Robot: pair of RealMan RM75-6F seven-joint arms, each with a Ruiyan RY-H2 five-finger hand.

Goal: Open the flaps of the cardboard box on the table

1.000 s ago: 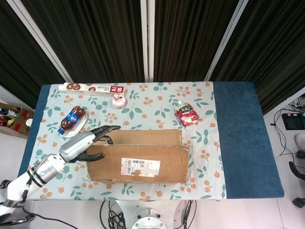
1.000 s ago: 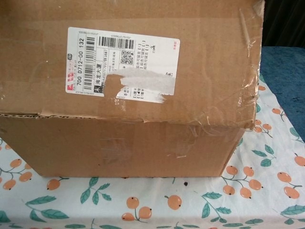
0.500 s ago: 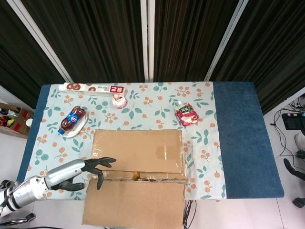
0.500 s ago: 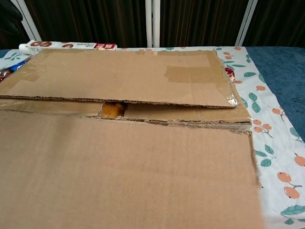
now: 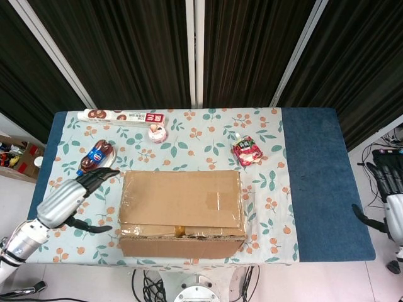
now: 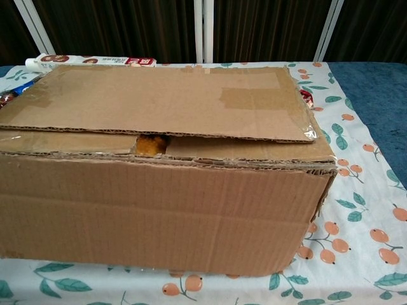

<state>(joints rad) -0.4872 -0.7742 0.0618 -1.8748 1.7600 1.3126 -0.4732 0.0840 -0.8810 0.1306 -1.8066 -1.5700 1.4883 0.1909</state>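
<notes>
Sitting mid-worktop, the cardboard box (image 5: 181,212) looks light and stiff, its far flap (image 6: 159,101) best lifted at its near edge; left hand (image 5: 69,200), at 9 o'clock, has fingers apart, holding nothing.

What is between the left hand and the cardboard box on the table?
Nothing: in the head view, only bare floral tablecloth separates the left hand from the cardboard box. The chest view does not show this hand.
</notes>
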